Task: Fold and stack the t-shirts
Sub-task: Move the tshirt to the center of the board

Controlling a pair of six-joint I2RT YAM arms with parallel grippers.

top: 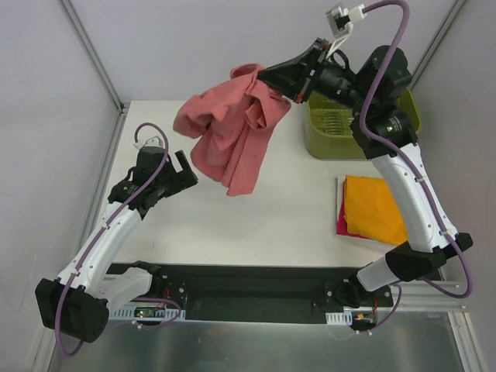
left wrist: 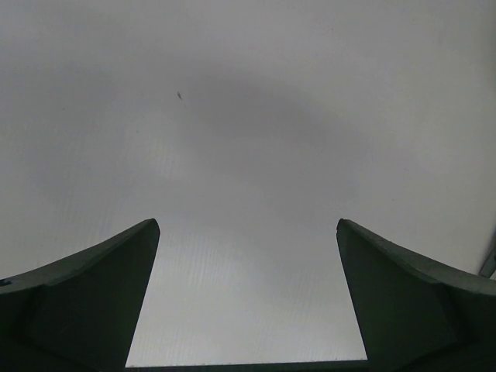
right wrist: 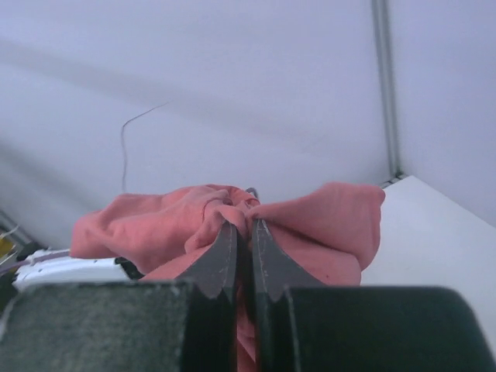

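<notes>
My right gripper (top: 267,79) is shut on the dusty-red t-shirt (top: 231,128) and holds it bunched and hanging above the back middle of the table. In the right wrist view the shirt (right wrist: 325,225) bulges round my closed fingertips (right wrist: 229,240). My left gripper (top: 184,167) is open and empty, low over the table's left side, just left of the hanging shirt. Its view shows only bare table between the fingers (left wrist: 93,287). The orange t-shirt (top: 373,208) lies folded on the magenta-pink t-shirt (top: 342,220) at the right.
A green tub (top: 332,133) stands at the back right, partly behind my right arm. White walls close in the table's back and sides. A black rail runs along the near edge.
</notes>
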